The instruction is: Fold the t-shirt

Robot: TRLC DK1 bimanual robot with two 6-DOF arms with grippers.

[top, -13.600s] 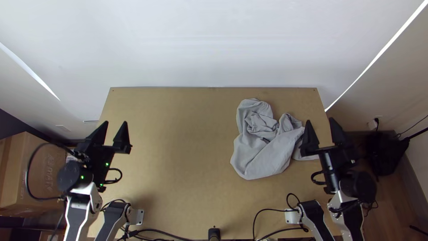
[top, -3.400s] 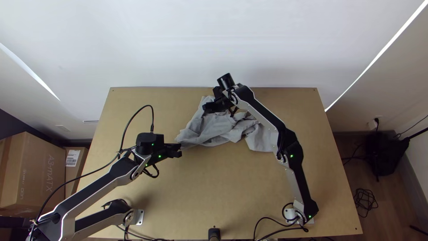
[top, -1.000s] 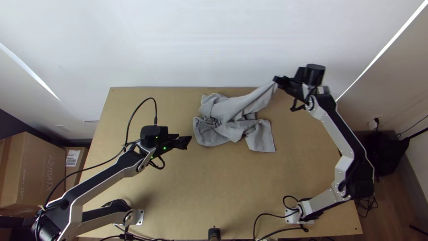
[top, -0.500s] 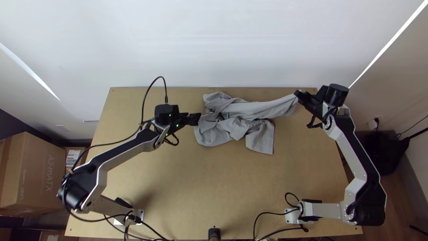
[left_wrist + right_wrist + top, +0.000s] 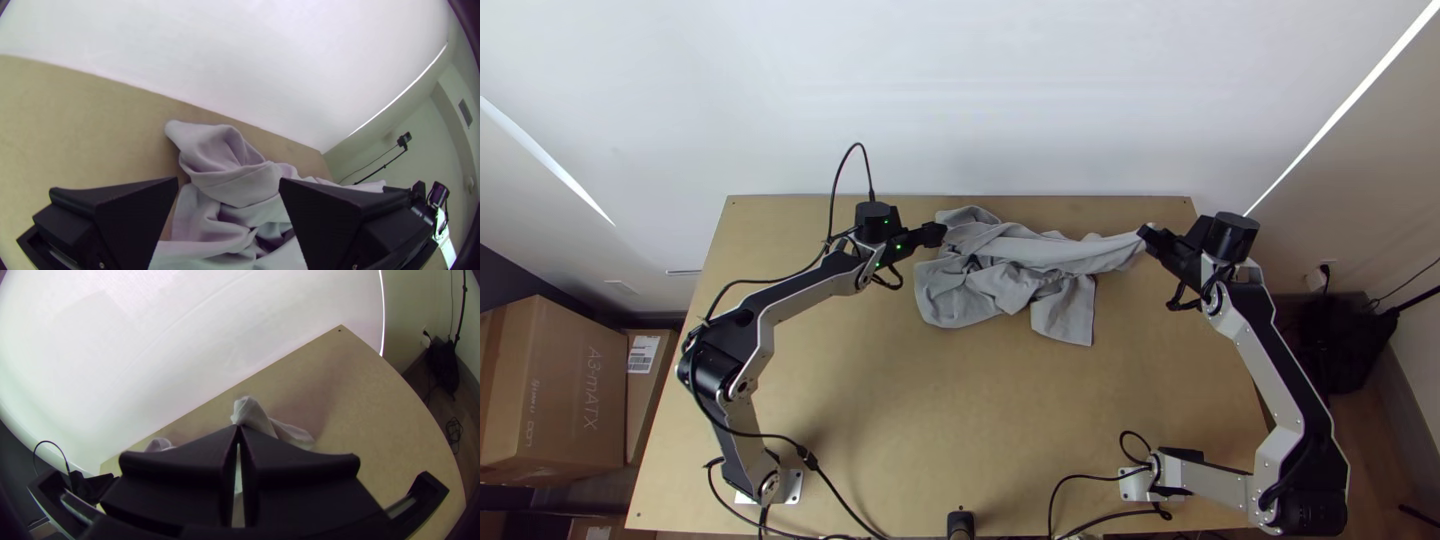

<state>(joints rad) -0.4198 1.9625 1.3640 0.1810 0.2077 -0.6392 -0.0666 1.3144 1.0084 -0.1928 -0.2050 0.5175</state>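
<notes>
The grey t-shirt [image 5: 1010,280] lies bunched on the table's far half, one part stretched to the right. At that part's end my right gripper [image 5: 1148,234] is shut on the cloth, well above the table. In the right wrist view, the right gripper [image 5: 239,429] has its fingers pressed together with cloth [image 5: 252,415] poking out beyond the tips. My left gripper [image 5: 940,232] is at the shirt's left far edge. The left wrist view has the left gripper [image 5: 228,182] open, the shirt's folds [image 5: 235,185] beyond and between its fingers, not gripped.
The wooden table [image 5: 880,400] has bare surface in front of the shirt. A white wall [image 5: 960,100] rises behind its far edge. Cardboard boxes [image 5: 555,385] stand at the left, and the left arm's cable loops above its links.
The right gripper pulled a part of the shirt away to the right, then lowered it towards the table. The left gripper moved away from the near side, up to the shirt's far left edge.
</notes>
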